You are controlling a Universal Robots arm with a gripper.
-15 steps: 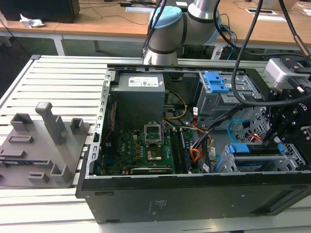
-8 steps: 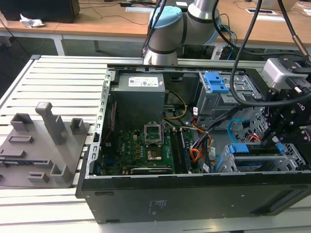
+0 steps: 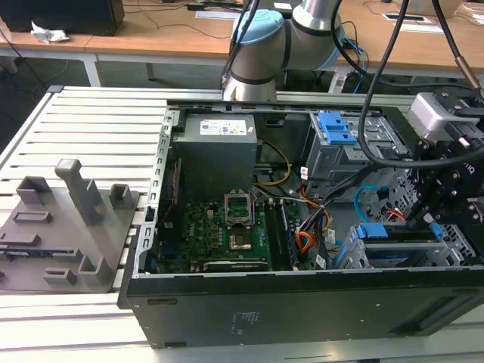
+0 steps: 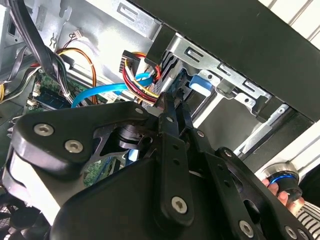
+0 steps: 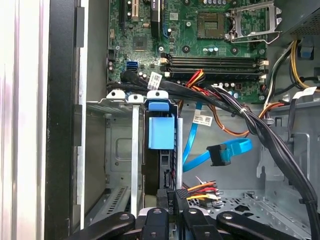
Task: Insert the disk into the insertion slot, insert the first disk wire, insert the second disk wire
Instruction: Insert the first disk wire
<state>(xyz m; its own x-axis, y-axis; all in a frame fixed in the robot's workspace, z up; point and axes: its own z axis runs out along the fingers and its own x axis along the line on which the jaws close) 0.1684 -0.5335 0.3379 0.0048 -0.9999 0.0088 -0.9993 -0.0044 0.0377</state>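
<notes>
Your pincer (image 4: 169, 102) is pressed together, pinching the coloured wire plug (image 5: 183, 194) so it lines up with the disk (image 5: 161, 131), already seated in the slot (image 5: 117, 150), at four o'clock in the exterior view.

Grey perforated sheet-metal drive cage (image 5: 117, 150) was matt, dull. Bright blue plastic disk carrier (image 5: 161, 131) looked smooth, semi-gloss. Flat blue plastic-sheathed cable (image 5: 235, 146) was glossy.
</notes>
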